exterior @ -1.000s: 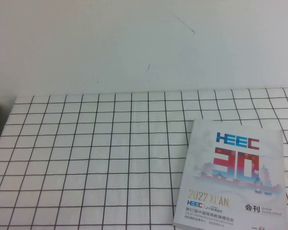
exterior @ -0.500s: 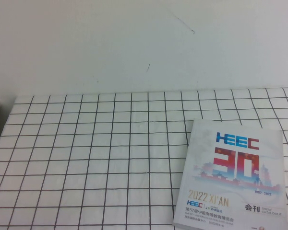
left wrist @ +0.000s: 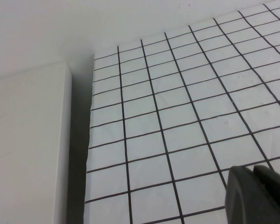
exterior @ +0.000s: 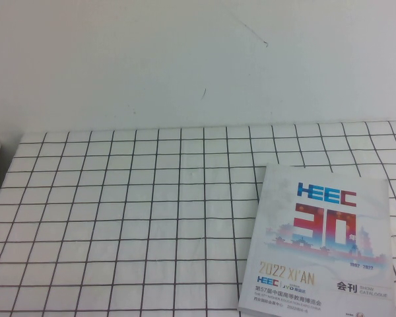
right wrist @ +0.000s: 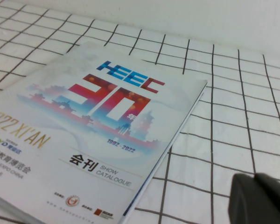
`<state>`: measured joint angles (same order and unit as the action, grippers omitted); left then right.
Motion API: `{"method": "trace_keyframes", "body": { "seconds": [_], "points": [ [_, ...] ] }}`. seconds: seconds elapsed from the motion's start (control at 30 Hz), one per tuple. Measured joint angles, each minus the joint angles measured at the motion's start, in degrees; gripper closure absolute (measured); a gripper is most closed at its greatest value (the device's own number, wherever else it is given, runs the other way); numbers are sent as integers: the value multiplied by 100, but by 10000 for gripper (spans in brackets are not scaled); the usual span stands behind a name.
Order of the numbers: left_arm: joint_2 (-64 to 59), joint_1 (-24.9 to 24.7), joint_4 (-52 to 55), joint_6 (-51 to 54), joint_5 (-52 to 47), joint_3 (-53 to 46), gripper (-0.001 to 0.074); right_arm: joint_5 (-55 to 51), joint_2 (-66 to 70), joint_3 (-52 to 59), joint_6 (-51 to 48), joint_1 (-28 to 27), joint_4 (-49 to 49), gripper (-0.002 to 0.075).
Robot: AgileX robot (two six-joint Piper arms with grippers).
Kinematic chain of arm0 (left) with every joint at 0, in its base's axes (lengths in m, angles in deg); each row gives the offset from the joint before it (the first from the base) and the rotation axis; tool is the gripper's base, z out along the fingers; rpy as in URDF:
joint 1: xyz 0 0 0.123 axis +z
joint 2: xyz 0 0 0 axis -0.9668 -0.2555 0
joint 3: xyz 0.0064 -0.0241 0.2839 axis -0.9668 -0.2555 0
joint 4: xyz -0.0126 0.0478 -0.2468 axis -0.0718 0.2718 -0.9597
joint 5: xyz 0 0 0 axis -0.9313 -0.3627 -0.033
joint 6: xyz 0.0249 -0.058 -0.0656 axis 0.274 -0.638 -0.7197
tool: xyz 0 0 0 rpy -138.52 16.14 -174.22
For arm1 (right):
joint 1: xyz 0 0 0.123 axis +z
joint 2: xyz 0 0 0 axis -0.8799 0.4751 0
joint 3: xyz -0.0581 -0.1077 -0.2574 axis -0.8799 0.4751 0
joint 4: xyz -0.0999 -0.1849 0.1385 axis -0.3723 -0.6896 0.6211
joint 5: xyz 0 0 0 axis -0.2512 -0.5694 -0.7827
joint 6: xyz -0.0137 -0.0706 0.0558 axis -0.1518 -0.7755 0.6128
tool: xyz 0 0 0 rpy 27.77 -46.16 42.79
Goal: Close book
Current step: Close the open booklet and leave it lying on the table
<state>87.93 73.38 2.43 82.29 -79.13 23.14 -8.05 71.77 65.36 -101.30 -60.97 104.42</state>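
Glossy white cover up, red and blue lettering on show: book (exterior: 317, 244) lying flat and shut at about 4 o'clock on the checked tablecloth (exterior: 119, 218), near edge running off the bottom of the high view. No page lifted, no flap standing, cover flush on the stack of pages along the edge seen from the right wrist. Looks done, as a judgement: closing finished, nothing left but to keep clear. Nothing touching the book.

Out from it now. Right gripper (right wrist: 254, 179) hanging low over bare cloth just beside the book's 4 o'clock corner, apart from the cover, claw pressed together with no cloth showing between its two dark halves. Left gripper (left wrist: 253, 173) well apart, over toward 9 o'clock, above the squares near the cloth's edge, claw likewise pressed together and pinching nothing. Beyond that edge, a plain white block (left wrist: 28, 149); behind everything, a white wall (exterior: 185, 59). Neither arm in the high view, both outside the frame, parked by the look of it.
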Motion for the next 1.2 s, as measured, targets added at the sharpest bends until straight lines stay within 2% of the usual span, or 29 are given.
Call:
{"method": "trace_keyframes", "body": {
  "seconds": [0.23, 0.43, 1.07, 1.2],
  "points": [
    [0, 0, 0, 0, 0, 0, 738, -49, 0, -2, 491, 55, -74, 729],
    [0, 0, 0, 0, 0, 0, 738, -49, 0, -2, 573, 231, -107, 729],
    [0, 0, 0, 0, 0, 10, 738, -49, 0, -2, 730, 231, -142, 729],
    [0, 0, 0, 0, 0, 10, 738, -49, 0, -12, 1011, 231, -413, 729]
  ]
}}
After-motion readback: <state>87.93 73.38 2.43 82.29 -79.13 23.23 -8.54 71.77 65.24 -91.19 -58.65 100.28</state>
